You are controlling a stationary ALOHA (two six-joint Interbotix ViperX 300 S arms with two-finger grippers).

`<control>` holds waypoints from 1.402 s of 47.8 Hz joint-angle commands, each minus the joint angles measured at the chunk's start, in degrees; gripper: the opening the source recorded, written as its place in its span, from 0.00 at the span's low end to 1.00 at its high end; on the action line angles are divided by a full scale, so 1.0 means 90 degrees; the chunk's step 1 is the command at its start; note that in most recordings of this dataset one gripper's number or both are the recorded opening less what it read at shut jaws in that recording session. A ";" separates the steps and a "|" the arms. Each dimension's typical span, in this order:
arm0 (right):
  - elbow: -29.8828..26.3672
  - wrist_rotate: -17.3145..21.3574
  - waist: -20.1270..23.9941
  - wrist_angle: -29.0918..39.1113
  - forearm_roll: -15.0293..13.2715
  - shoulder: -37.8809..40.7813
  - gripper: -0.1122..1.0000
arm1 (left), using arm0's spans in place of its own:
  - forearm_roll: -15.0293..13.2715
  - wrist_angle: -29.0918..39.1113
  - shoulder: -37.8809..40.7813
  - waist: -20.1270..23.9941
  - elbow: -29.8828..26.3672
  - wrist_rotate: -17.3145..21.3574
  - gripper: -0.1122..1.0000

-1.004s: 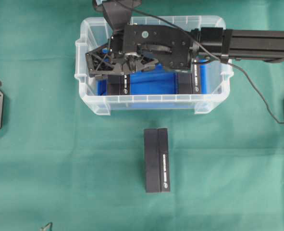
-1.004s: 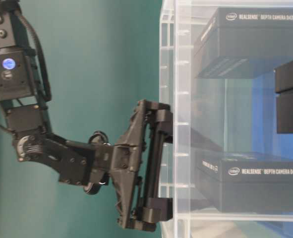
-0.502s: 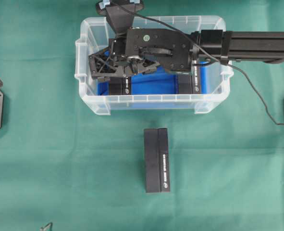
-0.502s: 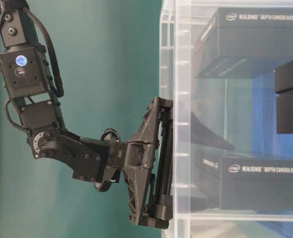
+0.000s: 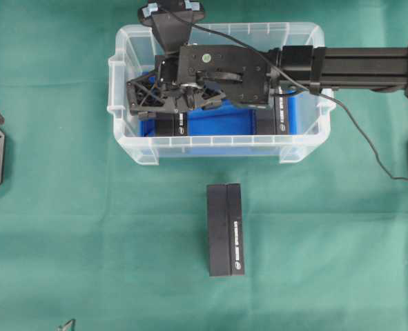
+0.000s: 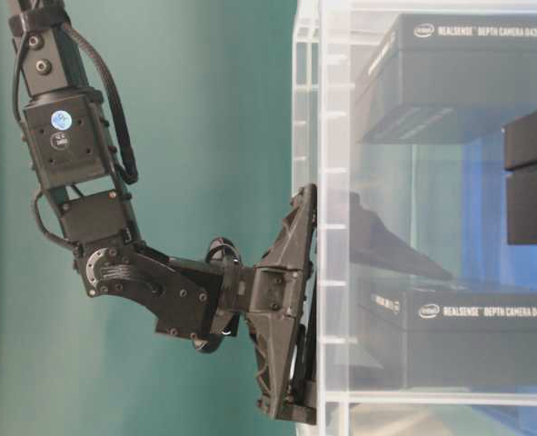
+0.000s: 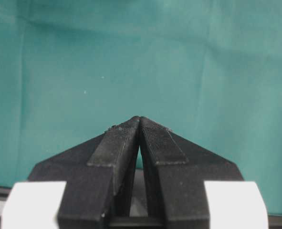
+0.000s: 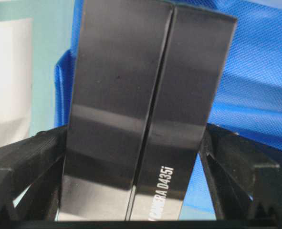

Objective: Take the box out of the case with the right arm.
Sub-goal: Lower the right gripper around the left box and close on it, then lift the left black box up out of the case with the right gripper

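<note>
A robotics lab bench, by every sign here: a flat green cloth-covered table (image 5: pixel 86 227) fills the frame, and a long black robot arm (image 5: pixel 355 65) with a trailing cable reaches in from the right edge. In the upper middle sits a clear plastic tub with a blue lining (image 5: pixel 307 148), and a black depth-camera retail box (image 5: pixel 226 229) lies below centre.

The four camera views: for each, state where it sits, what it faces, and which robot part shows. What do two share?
Overhead: above the table, facing down; right arm over the case.
Table-level: beside the case wall; right gripper entering.
Left wrist: faces green cloth; shut left gripper.
Right wrist: faces a box between open fingers.
Shared: overhead and table-level show the case.
</note>
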 commanded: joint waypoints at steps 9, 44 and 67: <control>-0.0059 0.0020 0.0000 -0.0029 0.0029 -0.0127 0.96 | 0.0020 -0.0039 0.0020 0.0010 -0.0146 -0.0010 0.12; -0.0078 0.0518 0.0078 -0.0078 0.0049 0.0010 0.72 | 0.0020 -0.0039 0.0000 0.0010 -0.0146 -0.0010 0.12; -0.0498 0.0518 0.0088 0.0645 -0.0029 -0.0439 0.71 | 0.0020 -0.0039 -0.0020 0.0010 -0.0146 0.0000 0.12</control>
